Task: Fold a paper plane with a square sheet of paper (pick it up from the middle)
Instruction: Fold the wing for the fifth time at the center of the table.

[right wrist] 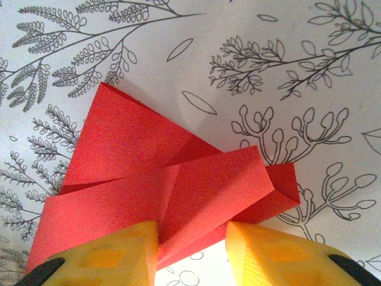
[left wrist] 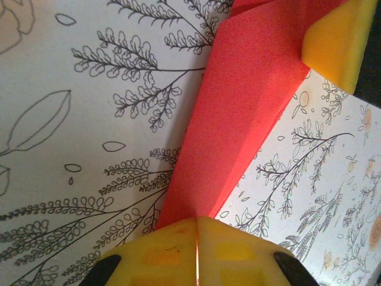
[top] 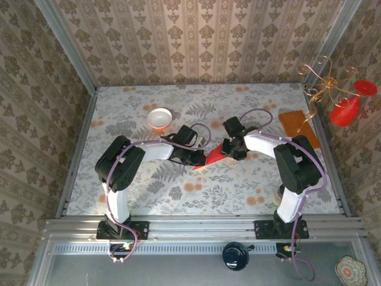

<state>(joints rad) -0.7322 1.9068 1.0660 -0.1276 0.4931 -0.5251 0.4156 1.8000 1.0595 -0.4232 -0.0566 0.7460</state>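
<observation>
Near the middle of the table [top: 250, 187], between the two arms, lies the paper plane [top: 213, 158], not yet finished: a bright red, narrow wedge with several layers folded one over another. Its sharp end points toward the left gripper [left wrist: 196, 229], and the jaws there are pressed together on that tip, with no gap between them. The wide end with the loose flaps lies under the right gripper [right wrist: 190, 238]. The jaws of this one stand apart, one on each side of a folded edge, and red paper and bare table show in the gap. It is possibly resting on the sheet, but from this angle I cannot say it has hold of anything.

I judge the paper very light and thin, soft where it is single and a little stiffer along the creases. It will bend, slide on the smooth patterned cloth, and tear or wrinkle if it is pulled hard. The best place to take it is the thick centre fold, with a gentle pinch.
</observation>
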